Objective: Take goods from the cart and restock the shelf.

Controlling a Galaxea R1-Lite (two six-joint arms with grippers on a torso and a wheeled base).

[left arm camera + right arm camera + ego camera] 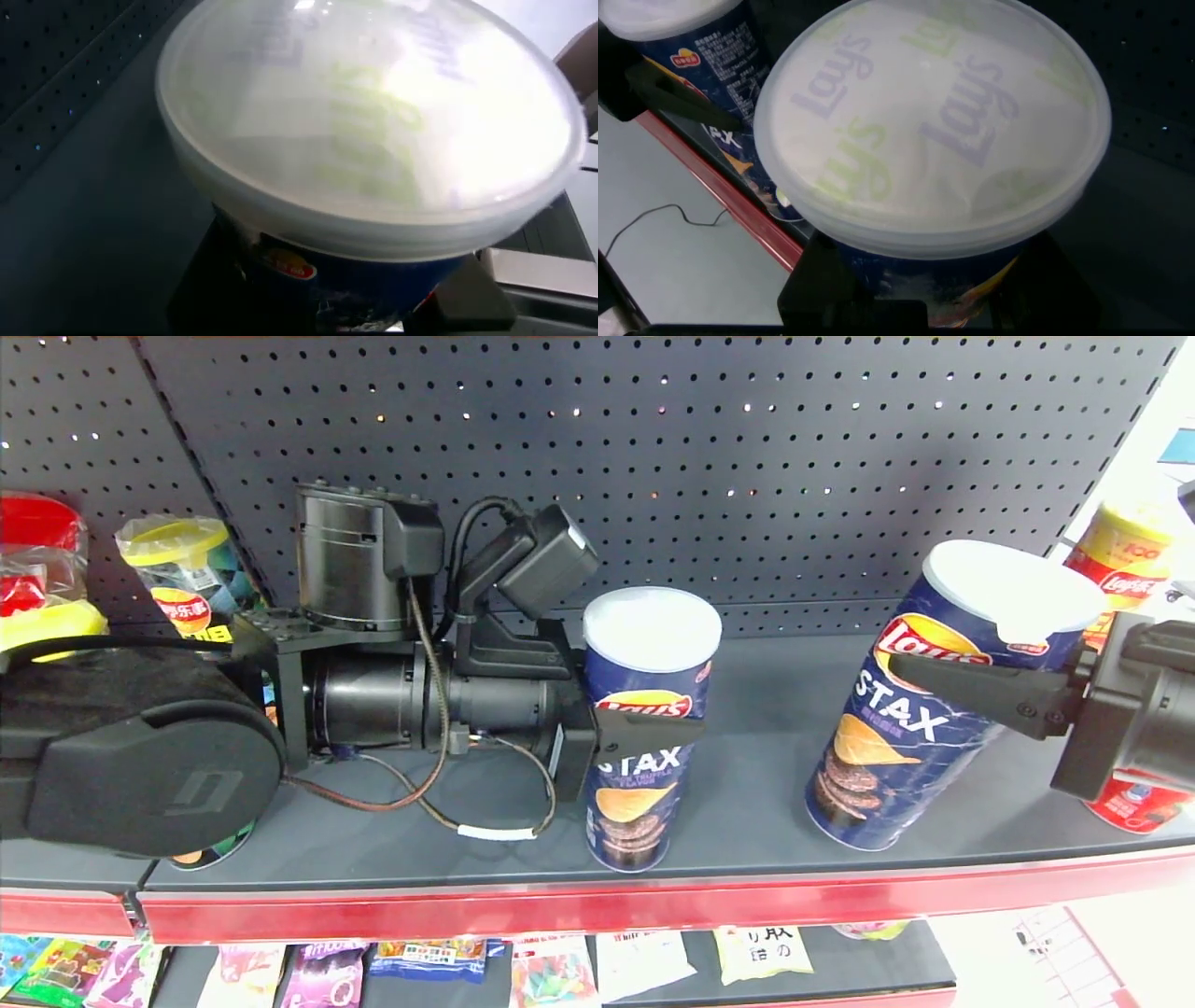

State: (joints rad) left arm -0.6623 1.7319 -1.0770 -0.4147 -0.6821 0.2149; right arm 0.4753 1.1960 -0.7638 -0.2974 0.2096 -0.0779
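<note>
While the left chip can (639,803) stands upright on the grey shelf (766,747), near its red front lip (653,905) and clasped at mid-height by the left pincer (653,714), the right chip can (887,765) leans with its lid toward the right. The right pincer (934,653) grips it just below the lid. The two blue cans are well apart, in front of the pegboard (653,448).

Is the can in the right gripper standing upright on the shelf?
No, the can in the right gripper leans well off vertical.
</note>
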